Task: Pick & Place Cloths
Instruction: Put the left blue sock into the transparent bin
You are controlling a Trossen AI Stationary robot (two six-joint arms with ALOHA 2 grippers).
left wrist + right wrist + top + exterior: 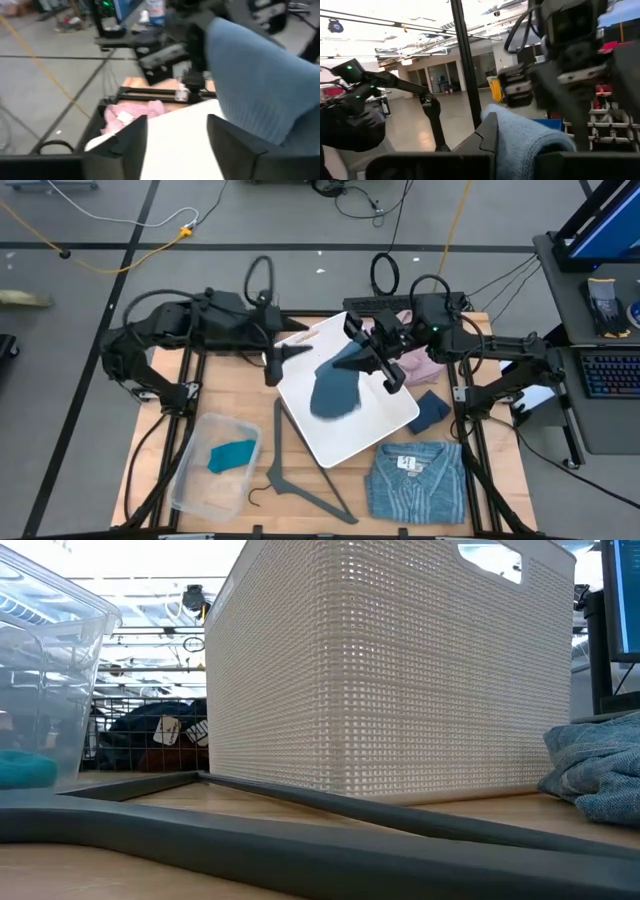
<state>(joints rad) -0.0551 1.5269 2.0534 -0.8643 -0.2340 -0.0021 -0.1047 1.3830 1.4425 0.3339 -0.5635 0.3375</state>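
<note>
My right gripper [370, 358] is above the white basket [385, 425], shut on a slate-blue cloth [335, 390] that hangs over it. My left gripper [283, 360] is open beside the basket's left corner and touches nothing. In the left wrist view that cloth [255, 95] hangs at the right, past the open fingers. A pink cloth [418, 362] lies beyond the basket and a navy one [431, 408] at its right. The blue striped shirt [415, 480] lies flat near the front edge. A teal cloth [232, 455] sits in a clear bin [190, 480]. My right gripper pinches the slate-blue cloth between its two fingers at a bunched upper fold [520, 137]; how many layers, I cannot tell. The cloth is lifted clear and hangs slack below the fingers, over the basket [335, 405].
A grey hanger [295, 475] lies on the wooden table between bin and shirt; in the low view it [300, 830] runs across the front of the basket [400, 670]. Desks with a keyboard [610, 375] stand at the right.
</note>
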